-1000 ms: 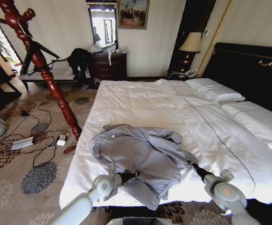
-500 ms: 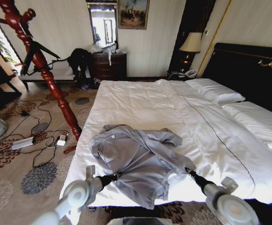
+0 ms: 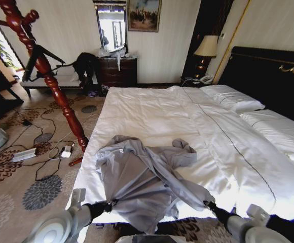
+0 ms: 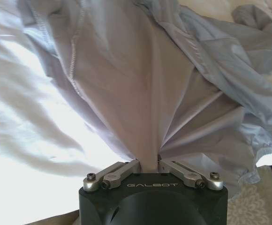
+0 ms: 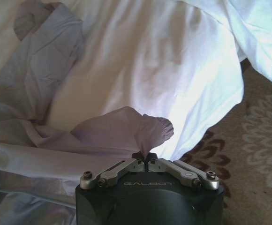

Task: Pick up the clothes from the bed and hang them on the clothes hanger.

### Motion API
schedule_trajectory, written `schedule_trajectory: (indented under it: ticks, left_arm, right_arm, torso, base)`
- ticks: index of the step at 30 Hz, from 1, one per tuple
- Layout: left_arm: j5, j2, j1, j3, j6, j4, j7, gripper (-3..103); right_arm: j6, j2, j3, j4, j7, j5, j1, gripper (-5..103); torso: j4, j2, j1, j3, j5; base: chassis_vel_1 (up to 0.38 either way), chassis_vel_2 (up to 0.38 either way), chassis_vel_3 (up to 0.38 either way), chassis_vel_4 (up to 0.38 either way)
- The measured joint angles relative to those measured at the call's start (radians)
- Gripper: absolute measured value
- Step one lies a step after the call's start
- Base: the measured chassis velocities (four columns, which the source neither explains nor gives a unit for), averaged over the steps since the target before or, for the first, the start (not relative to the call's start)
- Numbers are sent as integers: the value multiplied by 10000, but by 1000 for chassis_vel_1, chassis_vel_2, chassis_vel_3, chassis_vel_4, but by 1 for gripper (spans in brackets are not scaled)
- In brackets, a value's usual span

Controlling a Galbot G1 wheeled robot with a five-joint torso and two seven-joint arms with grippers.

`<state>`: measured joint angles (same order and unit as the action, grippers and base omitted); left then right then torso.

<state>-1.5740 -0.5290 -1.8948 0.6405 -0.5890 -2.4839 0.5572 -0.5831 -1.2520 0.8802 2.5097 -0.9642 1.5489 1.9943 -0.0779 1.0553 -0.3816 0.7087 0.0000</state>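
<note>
The left hand (image 3: 110,203) sat at the near edge of the bed (image 3: 152,109), clenched on a pinch of the shirt (image 3: 142,179); in the left wrist view the hand (image 4: 147,164) had its jaws closed together and the grey-lavender cloth fanned out from them in tight pleats. The right hand (image 3: 208,204) was farther right along the same near edge, likewise clamped on fabric: the right wrist view showed that hand (image 5: 146,158) gripping a small gathered bunch of the shirt (image 5: 37,112), with white sheet and patterned carpet (image 5: 253,140) beyond it.

Between the two hands the one shirt lay spread on the near left part of the bed, its near hem drawn over the mattress edge and hanging a little toward the floor. Its long axis ran from near to far, collar end pointing to the far side, lower edge toward the robot. One sleeve trailed right to the right hand; a crumpled part lay to the far right of the body.

Two white pillows (image 3: 231,97) lay at the dark headboard (image 3: 268,76) on the right. To the far left stood one red-brown turned wooden coat stand (image 3: 45,71) on the carpet, with one black hanger (image 3: 41,56) hooked on it, well apart from the shirt.
</note>
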Motion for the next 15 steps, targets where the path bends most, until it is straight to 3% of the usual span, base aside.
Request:
schedule_trajectory:
  ticks: [4, 7, 11, 15]
  left_arm:
    - [115, -173, -412, 407, -129, 60, 107, 0]
    - [561, -665, 86, -487, -142, 302, 511, 0]
    - [862, -1018, 133, -836, -284, 312, 604, 0]
    - [1450, -1253, -21, -868, -343, 388, 365, 11]
  right_arm:
    - [-28, -20, -80, -15, -125, -892, -29, 0]
    - [250, -27, -316, -413, 168, -2213, -352, 0]
    - [364, 37, -360, -562, 438, -2387, -702, 0]
    - [413, 105, -296, -632, 814, -2577, -872, -2]
  torso:
    - [0, 1, 0, 0, 1]
    - [-2, 0, 0, 1, -3]
    - [1, -1, -2, 1, 1]
    - [1, -1, -2, 1, 1]
  base:
    - [0, 0, 0, 0]
    - [0, 0, 0, 0]
    - [0, 0, 0, 0]
    - [0, 0, 0, 0]
